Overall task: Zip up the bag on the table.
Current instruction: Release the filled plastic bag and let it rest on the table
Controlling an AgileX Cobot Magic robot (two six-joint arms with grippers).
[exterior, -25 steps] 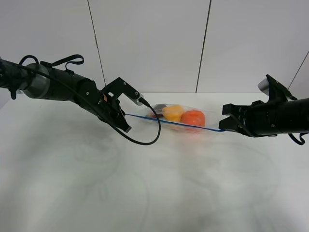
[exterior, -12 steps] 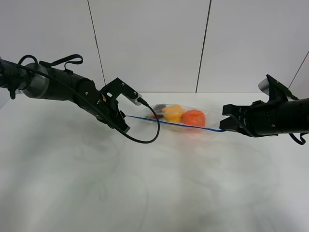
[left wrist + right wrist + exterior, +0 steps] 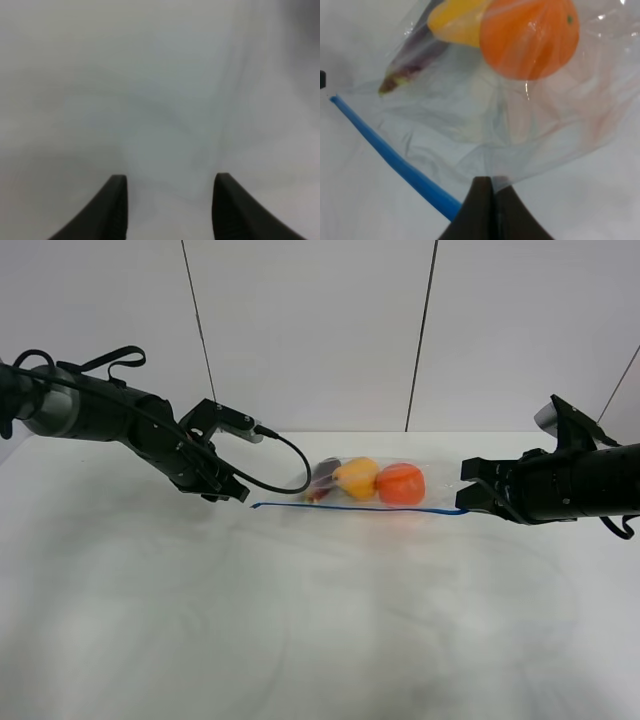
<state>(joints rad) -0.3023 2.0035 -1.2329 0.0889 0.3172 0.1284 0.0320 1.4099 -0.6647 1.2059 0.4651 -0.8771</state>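
Note:
The bag [image 3: 372, 496] lies on the white table [image 3: 300, 620], its blue zip strip [image 3: 350, 508] running along the near edge. Through the clear plastic show an orange [image 3: 400, 483], a yellow pear [image 3: 357, 478] and a purple eggplant [image 3: 322, 478]. My right gripper [image 3: 467, 500] is shut on the bag's right end; in the right wrist view its closed tips [image 3: 490, 192] pinch the plastic beside the blue zip strip [image 3: 390, 155]. My left gripper [image 3: 232, 494] stands just left of the strip's end, open [image 3: 170, 200], with only bare table between its fingers.
A black cable [image 3: 285, 455] loops from the left arm over the table near the bag's left corner. White wall panels stand behind the table's far edge [image 3: 320, 433].
My left gripper has let go of the strip's left end and drawn back to the left. The strip's raised left end has dropped flat onto the table. The right gripper has held still.

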